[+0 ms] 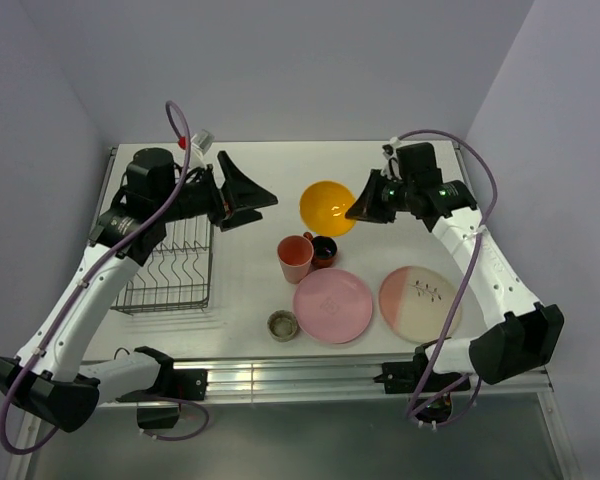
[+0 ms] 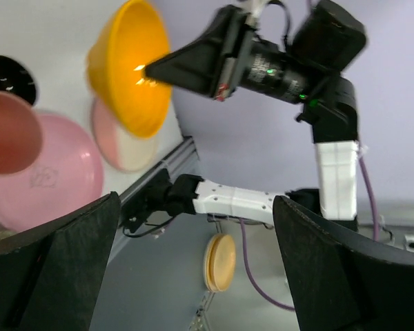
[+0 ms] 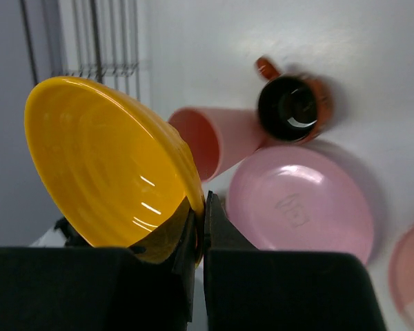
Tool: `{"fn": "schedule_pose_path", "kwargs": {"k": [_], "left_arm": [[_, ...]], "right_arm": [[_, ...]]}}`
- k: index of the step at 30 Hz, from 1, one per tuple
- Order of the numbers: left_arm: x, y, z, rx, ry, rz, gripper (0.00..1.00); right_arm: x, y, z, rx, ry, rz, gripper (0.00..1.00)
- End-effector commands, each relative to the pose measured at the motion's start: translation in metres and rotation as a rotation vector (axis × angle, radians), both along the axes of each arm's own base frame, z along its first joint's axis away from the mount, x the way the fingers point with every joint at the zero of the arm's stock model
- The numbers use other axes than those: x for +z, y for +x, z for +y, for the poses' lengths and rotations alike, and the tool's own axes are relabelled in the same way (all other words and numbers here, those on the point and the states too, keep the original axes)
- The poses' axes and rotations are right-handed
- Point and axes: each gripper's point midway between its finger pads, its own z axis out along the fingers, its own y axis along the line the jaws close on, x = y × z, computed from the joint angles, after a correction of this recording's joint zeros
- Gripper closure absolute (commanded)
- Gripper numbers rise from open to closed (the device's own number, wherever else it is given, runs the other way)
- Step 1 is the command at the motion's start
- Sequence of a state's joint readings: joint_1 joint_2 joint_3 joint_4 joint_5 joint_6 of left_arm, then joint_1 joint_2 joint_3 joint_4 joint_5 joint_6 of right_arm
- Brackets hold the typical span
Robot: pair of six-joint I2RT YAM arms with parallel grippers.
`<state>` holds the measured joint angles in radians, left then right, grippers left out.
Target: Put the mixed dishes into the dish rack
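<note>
Orange-yellow bowl (image 1: 327, 207) is tipped up at the far middle of the tabletop (image 1: 250, 290), with the right end effector (image 1: 359, 211) pinching its rim. The pink tumbler (image 1: 295, 257) sits just near of it. Over on the left, the left end effector (image 1: 268, 205) hangs with its fingers spread wide, by the dish rack's (image 1: 165, 300) far right corner.

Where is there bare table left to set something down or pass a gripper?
Bare table runs between the dish rack and the pink tumbler, and along the far edge behind the orange-yellow bowl in the right gripper. Crowded: front centre, where tumbler, dark cup, pink plate, pink-and-cream plate and speckled cup sit close together.
</note>
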<state>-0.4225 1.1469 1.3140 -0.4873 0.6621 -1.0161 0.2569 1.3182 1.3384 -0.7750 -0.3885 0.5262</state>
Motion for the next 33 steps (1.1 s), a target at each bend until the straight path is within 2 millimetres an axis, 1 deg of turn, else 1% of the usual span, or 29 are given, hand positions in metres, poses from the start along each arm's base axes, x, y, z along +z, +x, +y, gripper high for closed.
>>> {"fn": "schedule_pose_path", "kwargs": {"k": [1, 2, 5, 9, 11, 16, 21, 26, 29, 30, 33], "left_arm": [[0.042, -0.018, -0.012, -0.135, -0.140, -0.134, 0.01], [0.036, -0.016, -0.014, -0.141, -0.140, -0.105, 0.01], [0.025, -0.017, -0.017, -0.162, -0.139, -0.053, 0.01], [0.021, -0.023, -0.019, -0.189, -0.161, -0.029, 0.01], [0.016, -0.024, -0.020, -0.195, -0.160, -0.005, 0.01], [0.012, -0.027, -0.027, -0.216, -0.154, 0.020, 0.01], [0.022, -0.027, -0.030, -0.218, -0.202, 0.010, 0.01], [0.028, -0.027, -0.032, -0.222, -0.214, 0.000, 0.01], [0.026, -0.027, -0.032, -0.215, -0.218, 0.014, 0.03], [0.026, -0.027, -0.032, -0.213, -0.220, 0.015, 0.04], [0.025, -0.029, -0.031, -0.212, -0.236, 0.025, 0.08]], "right_arm": [[0.041, -0.037, 0.034, 0.172, 0.164, -0.017, 1.00], [0.045, -0.040, 0.039, 0.188, 0.190, -0.019, 1.00], [0.067, -0.054, 0.055, 0.253, 0.300, -0.019, 1.00], [0.089, -0.063, 0.069, 0.328, 0.410, -0.035, 1.00], [0.099, -0.069, 0.074, 0.358, 0.462, -0.027, 1.00], [0.115, -0.076, 0.087, 0.417, 0.508, -0.052, 1.00], [0.121, -0.082, 0.096, 0.455, 0.534, -0.053, 1.00], [0.119, -0.085, 0.102, 0.464, 0.542, -0.050, 1.00], [0.114, -0.084, 0.101, 0.456, 0.535, -0.044, 1.00], [0.109, -0.085, 0.101, 0.454, 0.533, -0.032, 1.00], [0.102, -0.083, 0.101, 0.446, 0.530, -0.024, 1.00]]}}
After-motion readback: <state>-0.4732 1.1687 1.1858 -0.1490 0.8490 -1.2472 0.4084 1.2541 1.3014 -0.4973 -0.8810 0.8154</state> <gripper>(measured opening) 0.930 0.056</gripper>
